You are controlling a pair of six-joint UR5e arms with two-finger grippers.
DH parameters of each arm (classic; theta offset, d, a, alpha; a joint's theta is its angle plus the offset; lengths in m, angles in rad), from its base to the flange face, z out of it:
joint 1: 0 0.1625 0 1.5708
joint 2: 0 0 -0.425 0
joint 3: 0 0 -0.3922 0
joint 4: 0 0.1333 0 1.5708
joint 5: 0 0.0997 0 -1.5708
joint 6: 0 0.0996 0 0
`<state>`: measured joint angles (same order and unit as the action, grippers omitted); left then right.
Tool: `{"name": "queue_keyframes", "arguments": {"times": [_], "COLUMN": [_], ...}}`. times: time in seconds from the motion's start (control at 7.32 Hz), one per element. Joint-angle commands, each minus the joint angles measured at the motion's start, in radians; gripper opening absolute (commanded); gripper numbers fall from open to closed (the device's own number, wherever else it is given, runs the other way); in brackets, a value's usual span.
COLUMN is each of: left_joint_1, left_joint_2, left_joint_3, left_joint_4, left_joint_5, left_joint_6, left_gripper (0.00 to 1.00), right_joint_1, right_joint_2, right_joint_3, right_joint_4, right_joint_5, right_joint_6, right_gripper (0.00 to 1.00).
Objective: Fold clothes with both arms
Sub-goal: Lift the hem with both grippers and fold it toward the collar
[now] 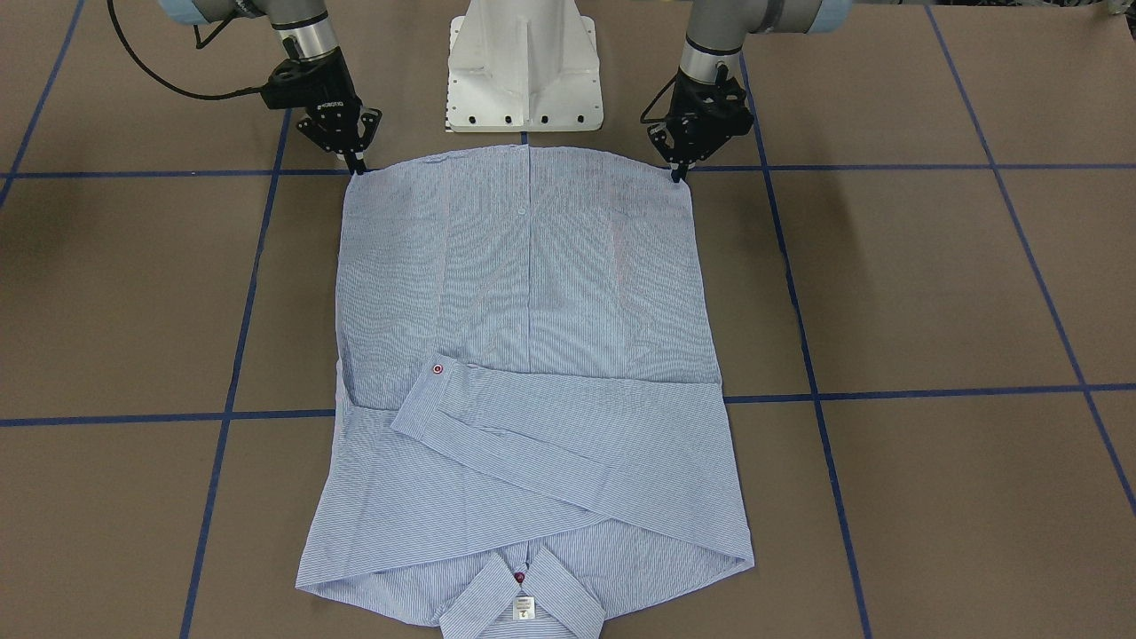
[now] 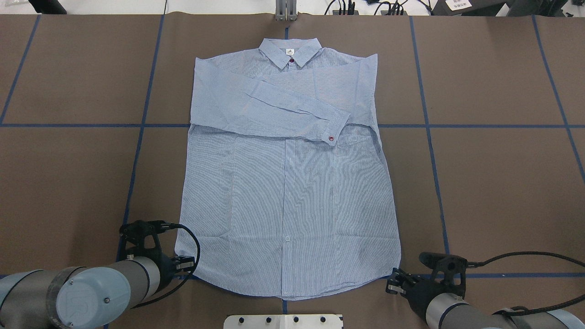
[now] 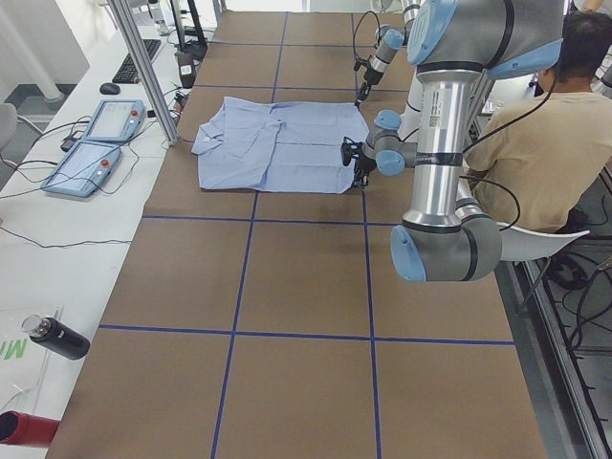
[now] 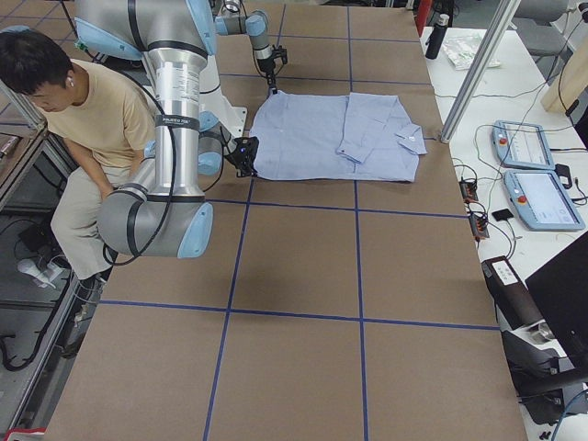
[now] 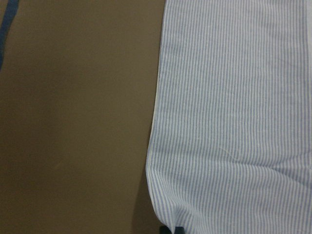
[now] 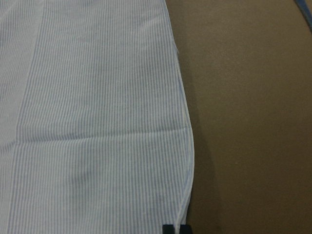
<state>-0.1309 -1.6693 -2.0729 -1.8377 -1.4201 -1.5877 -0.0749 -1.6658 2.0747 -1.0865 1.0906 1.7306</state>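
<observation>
Left gripper, right of centre near the top of the front-facing view, points straight down with its two fingers pressed together on one corner of the hem of the shirt. Its wrist view shows the striped cloth puckered right at the dark fingertip on the bottom edge of the frame. The right gripper, left of centre near the top of the same front-facing view, is still closing on the other hem corner. Both hem corners lie low on the table. The shirt is spread flat, front up, in the middle of the brown table, with its hem at the top of the frame just below the white pedestal base. Its collar is at the bottom edge, with a small white label showing inside it. Both sleeves are folded across the chest, and the upper one runs diagonally up to the left and ends in a cuff with a dark red button. Blue tape lines mark a grid on the table. In the left side view a person in a tan top sits at the right edge of the frame.
</observation>
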Motion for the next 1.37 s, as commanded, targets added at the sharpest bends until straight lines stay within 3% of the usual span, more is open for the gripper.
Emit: {"name": "queue_keyframes", "arguments": {"times": [0.0,0.14,0.27,0.41,0.55,0.82,0.96,1.23], "left_joint_1": [-0.001,-0.001,-0.001,-0.003,-0.001,0.028,0.019,-0.068], "left_joint_2": [0.002,0.005,0.003,0.005,0.002,0.002,-0.003,-0.017], "left_joint_3": [-0.018,-0.068,-0.135,-0.258,-0.394,-0.578,-0.64,-0.595], "left_joint_4": [0.002,0.014,0.084,0.182,0.299,0.406,0.429,0.431], "left_joint_5": [0.0,-0.002,-0.01,-0.022,-0.098,-0.167,-0.209,-0.229], "left_joint_6": [0.0,0.002,0.003,0.005,0.005,0.006,0.02,0.108], "left_gripper": [0.0,0.0,0.0,0.0,0.0,0.0,0.0,0.0], "right_joint_1": [0.006,0.012,0.013,0.014,0.017,0.024,0.079,0.203], "right_joint_2": [0.023,0.008,-0.017,-0.018,-0.017,0.009,0.026,0.043], "right_joint_3": [0.004,0.046,0.171,0.338,0.486,0.692,0.703,0.665], "right_joint_4": [-0.032,-0.032,-0.096,-0.268,-0.391,-0.592,-0.602,-0.604], "right_joint_5": [0.0,0.002,0.008,0.046,0.11,0.245,0.32,0.371], "right_joint_6": [0.003,0.003,0.001,0.001,0.001,0.001,-0.005,-0.061], "right_gripper": [0.0,0.0,0.0,0.0,0.0,0.0,0.0,0.0]}}
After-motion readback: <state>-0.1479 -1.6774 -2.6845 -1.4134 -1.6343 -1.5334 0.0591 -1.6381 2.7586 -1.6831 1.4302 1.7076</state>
